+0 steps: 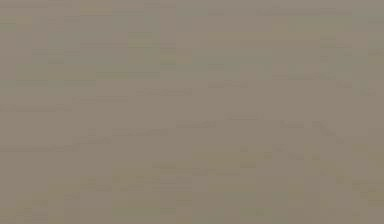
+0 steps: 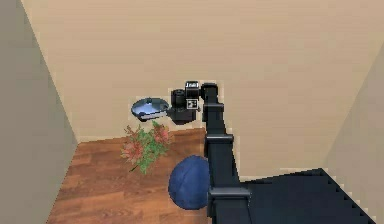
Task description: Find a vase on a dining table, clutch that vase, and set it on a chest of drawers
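Dark arm (image 2: pixel 218 150) against beige wall (image 2: pixel 290 70), gripper (image 2: pixel 168 107) holding a shallow blue-grey dish (image 2: pixel 149 105) clear of the wood floor (image 2: pixel 100 185) — red-green plant (image 2: pixel 145 147) just below, blue round thing (image 2: pixel 187 185) beside the arm

Left of the matt black arm (image 2: pixel 218 140), the floor (image 2: pixel 95 180) shows reddish wood grain; the wall (image 2: pixel 290 60) behind is smooth, matt.

A shallow, bowl-shaped vessel (image 2: pixel 149 105), blue-grey with a paler rim and a darker inside, hangs at the far end of the pincer (image 2: pixel 167 107), so the pincer holds it. It sits level, mouth upward, clear of every surface, with bare beige wall behind it. It is higher in the arm side view than a red-flowered plant (image 2: pixel 145 147), and apart from it.
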Controlling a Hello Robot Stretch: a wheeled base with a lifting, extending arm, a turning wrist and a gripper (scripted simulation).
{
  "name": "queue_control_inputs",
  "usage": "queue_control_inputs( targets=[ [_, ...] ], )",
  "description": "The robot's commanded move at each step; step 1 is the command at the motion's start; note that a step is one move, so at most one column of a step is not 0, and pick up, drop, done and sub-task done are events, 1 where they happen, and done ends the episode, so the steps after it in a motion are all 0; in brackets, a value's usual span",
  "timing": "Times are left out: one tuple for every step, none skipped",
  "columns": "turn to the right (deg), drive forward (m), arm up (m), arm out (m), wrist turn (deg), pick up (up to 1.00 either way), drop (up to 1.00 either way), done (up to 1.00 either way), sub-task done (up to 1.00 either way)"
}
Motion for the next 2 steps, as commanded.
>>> queue_control_inputs(
  targets=[
    [0.0, 0.0, 0.0, 0.0, 0.0, 0.0, 1.0, 0.0, 0.0],
    [0.0, 0.0, 0.1, 0.0, 0.0, 0.0, 0.0, 0.0, 0.0]
  ],
)
